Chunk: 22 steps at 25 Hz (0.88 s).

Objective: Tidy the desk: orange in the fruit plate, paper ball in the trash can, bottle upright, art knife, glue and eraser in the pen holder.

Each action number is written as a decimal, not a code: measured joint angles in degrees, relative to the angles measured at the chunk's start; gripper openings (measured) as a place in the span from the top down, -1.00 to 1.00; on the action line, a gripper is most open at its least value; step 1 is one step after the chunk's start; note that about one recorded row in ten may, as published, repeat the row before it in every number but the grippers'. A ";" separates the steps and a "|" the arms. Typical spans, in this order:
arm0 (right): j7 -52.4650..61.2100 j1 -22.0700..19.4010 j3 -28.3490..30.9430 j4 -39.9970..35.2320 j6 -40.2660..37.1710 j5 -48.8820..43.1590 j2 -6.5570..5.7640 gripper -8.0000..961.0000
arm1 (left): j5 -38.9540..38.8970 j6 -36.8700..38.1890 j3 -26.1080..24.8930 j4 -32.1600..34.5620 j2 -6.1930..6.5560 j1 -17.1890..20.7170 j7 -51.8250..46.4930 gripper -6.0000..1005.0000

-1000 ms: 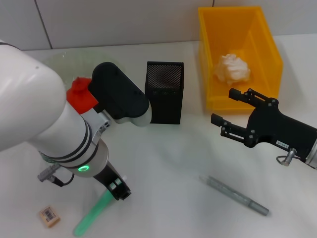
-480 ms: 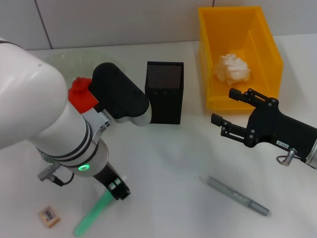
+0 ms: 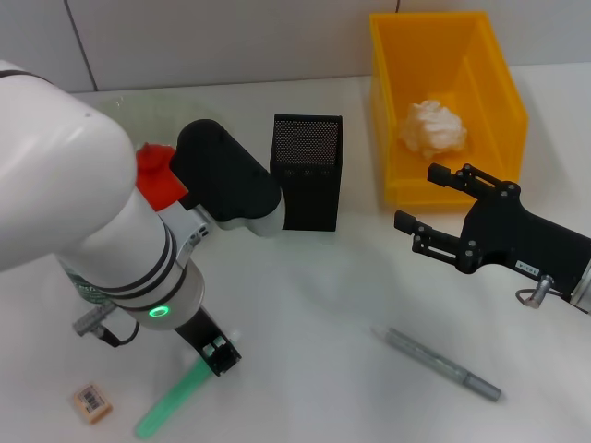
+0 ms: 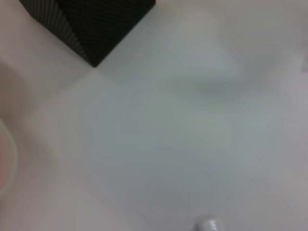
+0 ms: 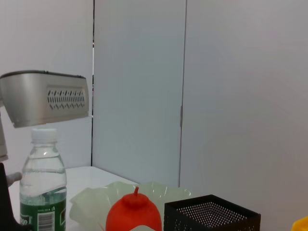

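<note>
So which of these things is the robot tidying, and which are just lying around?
For the job: orange, fruit plate, paper ball, trash can, bottle, eraser, pen holder, green stick and grey pen (likely knife and glue). The left gripper hangs over the green stick; the right gripper is by the trash can.

Just there: nothing.

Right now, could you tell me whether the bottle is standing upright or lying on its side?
Upright. In the right wrist view the bottle stands vertically, white cap on top and green label at its base, beside the fruit plate holding the orange.
</note>
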 joint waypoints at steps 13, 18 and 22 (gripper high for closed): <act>0.00 0.00 -0.12 0.00 0.00 0.00 0.00 -0.60 | -1.06 0.18 -0.10 -0.75 0.00 -0.53 0.00 0.53; 0.00 0.00 -0.19 0.00 0.00 0.00 0.00 -0.60 | -1.18 0.19 -0.02 -0.36 0.00 -0.66 0.00 0.59; 0.00 0.00 -0.15 0.00 0.00 0.00 0.00 -0.60 | -1.20 0.21 0.15 0.04 0.00 -0.68 0.00 0.59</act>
